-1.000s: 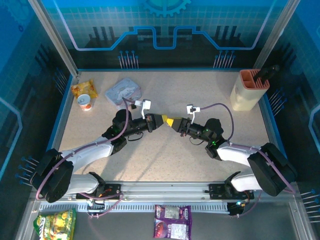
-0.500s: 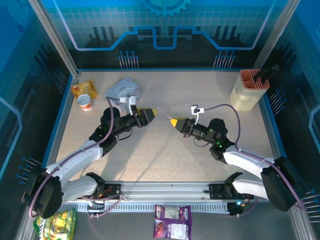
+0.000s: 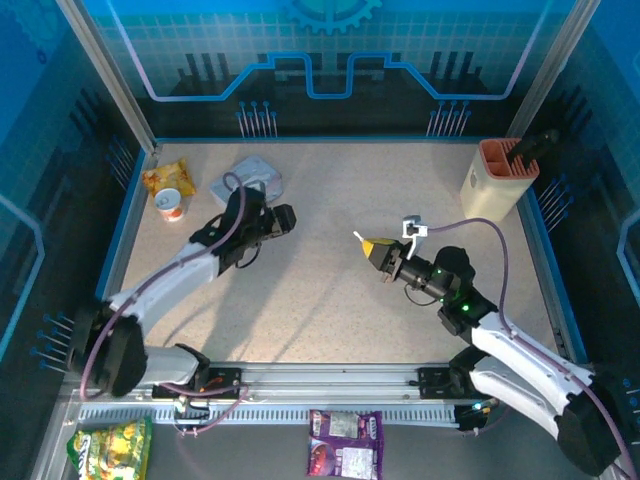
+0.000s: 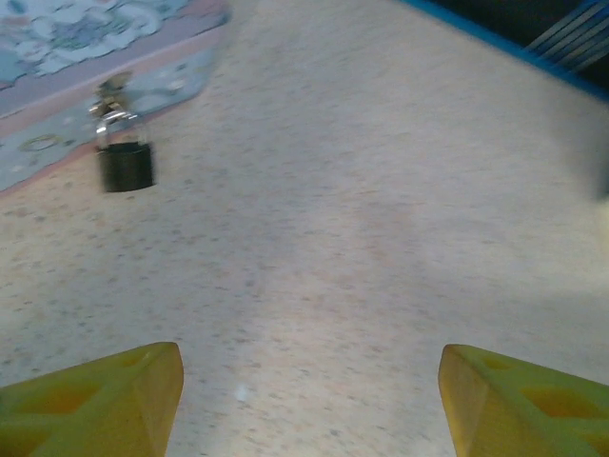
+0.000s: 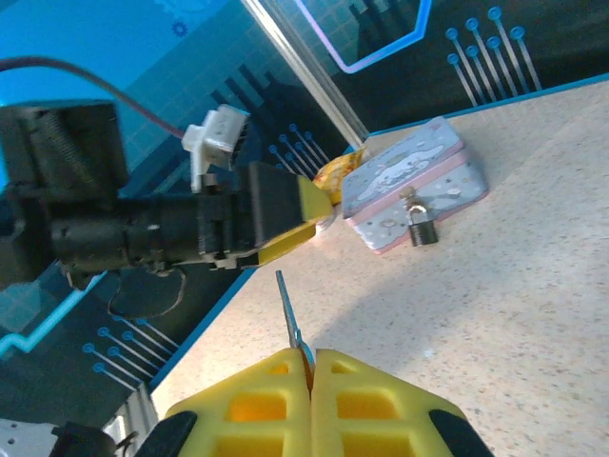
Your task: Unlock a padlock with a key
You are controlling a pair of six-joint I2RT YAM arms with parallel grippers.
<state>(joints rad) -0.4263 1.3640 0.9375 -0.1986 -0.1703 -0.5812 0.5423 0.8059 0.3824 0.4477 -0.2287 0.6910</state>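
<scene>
The padlock (image 4: 124, 157), a small dark block with a silvery shackle, hangs at the front of the grey-blue tin (image 4: 95, 57). In the right wrist view the padlock (image 5: 422, 228) sits against the tin (image 5: 409, 186). My left gripper (image 4: 309, 400) is open over bare table, short of the padlock, its yellow fingers (image 4: 95, 400) wide apart. From above, the left gripper (image 3: 285, 215) is just right of the tin (image 3: 250, 178). My right gripper (image 5: 311, 367) is shut on the thin key (image 5: 288, 309), whose blade sticks out forward. It hovers mid-table (image 3: 372, 245), well right of the tin.
A yellow snack packet (image 3: 160, 178) and a small cup (image 3: 170, 205) lie left of the tin. A tan and orange holder (image 3: 498, 180) with a dark tool stands at the back right. Blue rails (image 3: 125, 230) edge the table.
The two grippers, tip to tip at mid-table a second ago, have drawn apart. The left swung back left to the tin. The right moved right, still holding the key.
</scene>
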